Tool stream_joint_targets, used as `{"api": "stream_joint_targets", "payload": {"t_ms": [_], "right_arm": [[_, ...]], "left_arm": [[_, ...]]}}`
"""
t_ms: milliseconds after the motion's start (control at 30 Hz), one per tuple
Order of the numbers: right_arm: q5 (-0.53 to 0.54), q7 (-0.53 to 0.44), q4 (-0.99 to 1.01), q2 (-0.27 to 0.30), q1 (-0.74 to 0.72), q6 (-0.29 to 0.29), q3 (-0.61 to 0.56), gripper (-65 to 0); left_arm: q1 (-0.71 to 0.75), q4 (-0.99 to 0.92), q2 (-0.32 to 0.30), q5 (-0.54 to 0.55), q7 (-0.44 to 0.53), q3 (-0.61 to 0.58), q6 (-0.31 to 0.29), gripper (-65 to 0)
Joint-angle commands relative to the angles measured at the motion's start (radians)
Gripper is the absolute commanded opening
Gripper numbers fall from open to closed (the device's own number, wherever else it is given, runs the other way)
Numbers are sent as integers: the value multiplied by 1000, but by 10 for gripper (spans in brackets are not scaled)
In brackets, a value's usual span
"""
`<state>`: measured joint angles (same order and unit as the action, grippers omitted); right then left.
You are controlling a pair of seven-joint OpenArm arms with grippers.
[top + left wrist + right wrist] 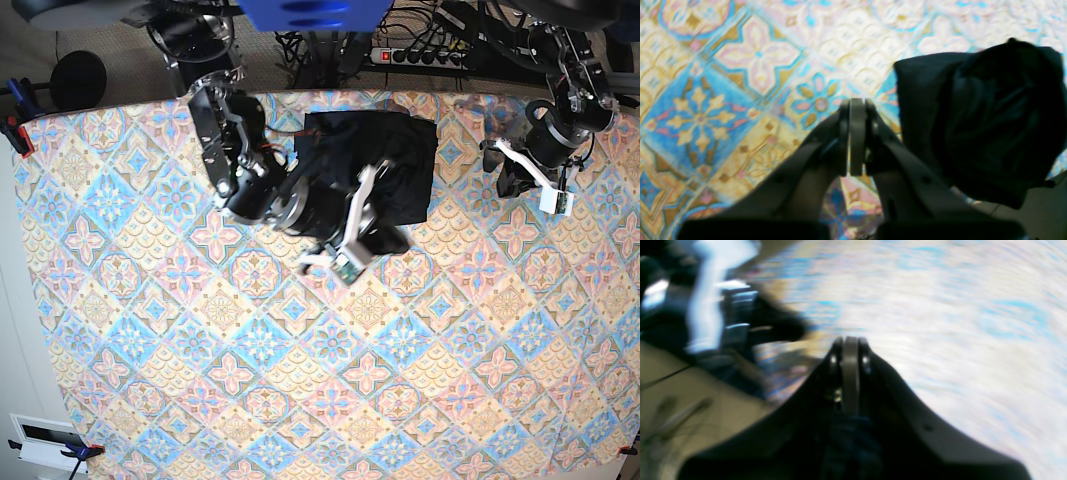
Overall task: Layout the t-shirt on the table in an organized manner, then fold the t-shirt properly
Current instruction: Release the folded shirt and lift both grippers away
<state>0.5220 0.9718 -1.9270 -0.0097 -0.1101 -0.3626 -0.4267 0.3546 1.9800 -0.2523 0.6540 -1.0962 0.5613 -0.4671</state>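
Both jaws closed, empty | t-shirt (pixel 395 165) folded on table (pixel 200 400)

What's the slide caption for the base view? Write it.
Folded black t-shirt lies on the patterned table; both grippers shut, holding nothing.

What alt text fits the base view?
Seen from above, a folded black t-shirt lies near the far edge of a table covered in pastel floral tiles. The right gripper, shut and empty, reaches over the shirt's near edge; the left gripper, also shut, hangs off to the side.
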Motion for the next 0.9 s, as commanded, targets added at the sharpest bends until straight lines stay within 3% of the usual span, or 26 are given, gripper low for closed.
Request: {"api": "stream_joint_targets", "payload": {"t_ms": [0,167,400,633,700,867], "right_arm": [[16,-23,-13,10,-10,-8,-2,-650],[-124,-27,-13,43,-4,-6,-2,-650],[-515,-27,-9,50,23,-6,-8,-650],[-820,-17,-7,50,122,-6,-8,-650],[-868,-7,-7,50,160,-6,-18,-650],[-870,48,-13,80,241,-6,-143,-650]], "left_arm": [[-4,15,-11,16,21,3,-5,-645],[-4,15,-11,16,20,1,-5,-645],[-4,15,-12,14,20,1,-5,-645],[-4,15,-12,14,20,1,-5,-645],[-4,15,-11,14,20,1,-5,-645],[-7,15,-11,13,20,1,-5,-645]]}}
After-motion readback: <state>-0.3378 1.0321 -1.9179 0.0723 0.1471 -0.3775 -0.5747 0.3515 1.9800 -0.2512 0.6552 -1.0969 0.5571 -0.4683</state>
